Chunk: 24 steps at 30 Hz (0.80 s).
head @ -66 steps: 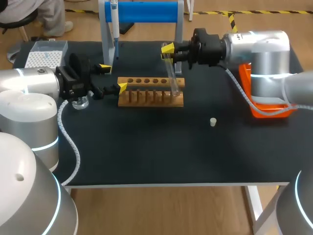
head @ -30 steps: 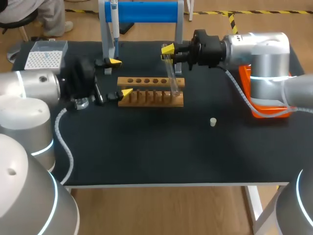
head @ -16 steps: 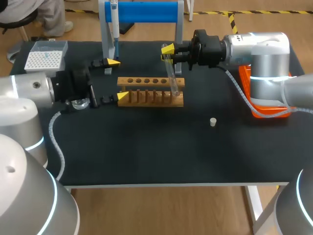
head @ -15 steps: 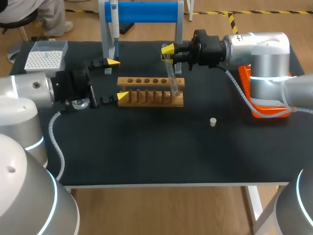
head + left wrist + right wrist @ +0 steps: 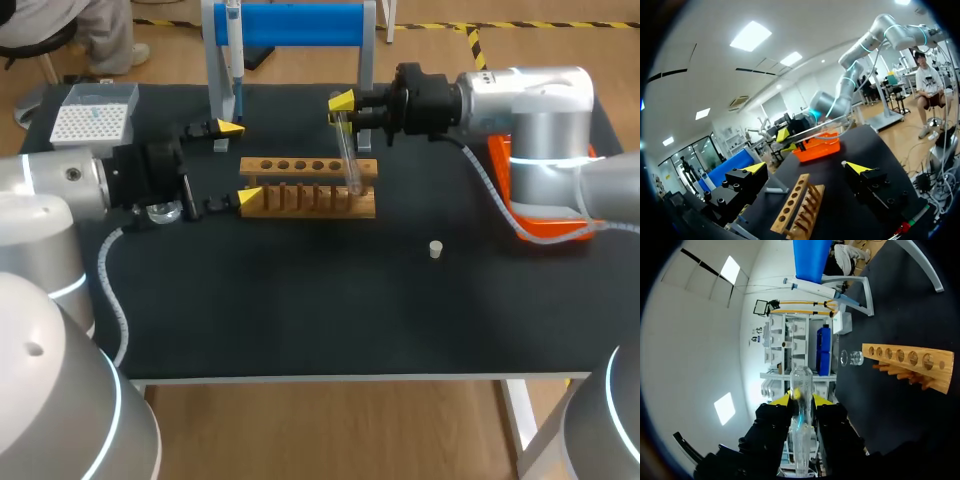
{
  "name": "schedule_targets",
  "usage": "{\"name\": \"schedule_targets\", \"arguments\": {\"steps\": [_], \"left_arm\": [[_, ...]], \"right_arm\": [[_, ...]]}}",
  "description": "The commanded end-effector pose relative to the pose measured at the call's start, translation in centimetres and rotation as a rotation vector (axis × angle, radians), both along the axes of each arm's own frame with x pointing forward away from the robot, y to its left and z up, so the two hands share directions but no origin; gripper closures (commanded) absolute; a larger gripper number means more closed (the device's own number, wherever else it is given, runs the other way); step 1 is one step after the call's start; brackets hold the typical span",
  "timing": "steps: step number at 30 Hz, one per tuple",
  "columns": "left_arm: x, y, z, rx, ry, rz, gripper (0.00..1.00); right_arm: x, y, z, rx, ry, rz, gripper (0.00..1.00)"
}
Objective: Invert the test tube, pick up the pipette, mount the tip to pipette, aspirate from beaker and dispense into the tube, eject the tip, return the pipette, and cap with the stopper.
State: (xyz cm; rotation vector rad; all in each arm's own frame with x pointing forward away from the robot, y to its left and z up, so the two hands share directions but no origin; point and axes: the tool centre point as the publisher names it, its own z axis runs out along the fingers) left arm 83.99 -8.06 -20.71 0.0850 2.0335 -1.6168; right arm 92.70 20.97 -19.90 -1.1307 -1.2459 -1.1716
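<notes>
My left gripper point(image 5: 240, 162) hangs spread wide at the left end of the wooden rack point(image 5: 300, 165) — my right gripper point(image 5: 343, 106) clamps the tilted test tube point(image 5: 349, 150), its lower end at the rack's right end — and the stopper point(image 5: 435, 249) lies alone on bare table point(image 5: 300, 320) toward the front edge

Left arm point(image 5: 55, 185), right arm point(image 5: 530, 100): silver-grey shells, cyan light rings, white coiled cables; left tool point(image 5: 240, 162), right tool point(image 5: 346, 108) black, yellow-tipped.
</notes>
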Motion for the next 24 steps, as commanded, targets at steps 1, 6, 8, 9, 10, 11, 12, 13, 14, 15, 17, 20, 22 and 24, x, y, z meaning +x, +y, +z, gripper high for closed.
{"name": "schedule_targets", "arguments": {"steps": [1,6,8,9,10,11,12,13,14,15,17,20,22,24], "left_arm": [[0.0,-0.1,-0.1,-0.001,-0.002,0.003,0.00],[0.0,-0.1,-0.1,-0.001,-0.002,0.003,0.00],[0.0,-0.1,-0.1,-0.001,-0.002,0.003,0.00],[0.0,-0.1,-0.1,-0.001,-0.002,0.003,0.00],[0.0,-0.1,-0.1,-0.001,-0.002,0.003,0.00],[-0.1,-0.3,0.3,-0.018,-0.095,0.002,0.00],[-0.2,-0.5,0.5,-0.028,-0.178,0.007,0.00],[-0.3,-0.8,0.7,-0.011,-0.247,0.015,0.00],[-0.5,-1.2,0.6,0.032,-0.301,0.034,0.00],[-0.4,-1.4,0.5,0.054,-0.339,0.039,0.00],[-0.5,-1.6,0.4,0.069,-0.431,0.024,0.00],[-0.9,-2.0,0.8,0.075,-0.564,0.006,0.00],[-0.8,-2.0,1.0,0.059,-0.542,0.016,0.00],[-0.7,-2.0,1.1,0.045,-0.517,0.022,0.00]], "right_arm": [[-0.3,-0.1,0.3,-0.009,0.004,-0.017,1.00],[-0.3,-0.1,0.3,-0.009,0.004,-0.017,1.00],[-0.3,-0.1,0.3,-0.009,0.004,-0.017,1.00],[-0.3,-0.1,0.3,-0.009,0.004,-0.017,1.00],[-0.3,-0.1,0.3,-0.009,0.004,-0.017,1.00],[-0.3,-0.1,0.3,-0.009,0.004,-0.017,1.00],[-0.3,-0.1,0.3,-0.009,0.004,-0.017,1.00],[-0.3,-0.1,0.3,-0.009,0.004,-0.017,1.00],[-0.3,-0.1,0.3,-0.009,0.004,-0.017,1.00],[-0.3,-0.1,0.3,-0.009,0.004,-0.017,1.00],[-0.3,-0.1,0.3,-0.009,0.004,-0.017,1.00],[-0.3,-0.1,0.3,-0.009,0.004,-0.017,1.00],[-0.3,-0.1,0.3,-0.009,0.004,-0.017,1.00],[-0.3,-0.1,0.3,-0.009,0.004,-0.017,1.00]]}}
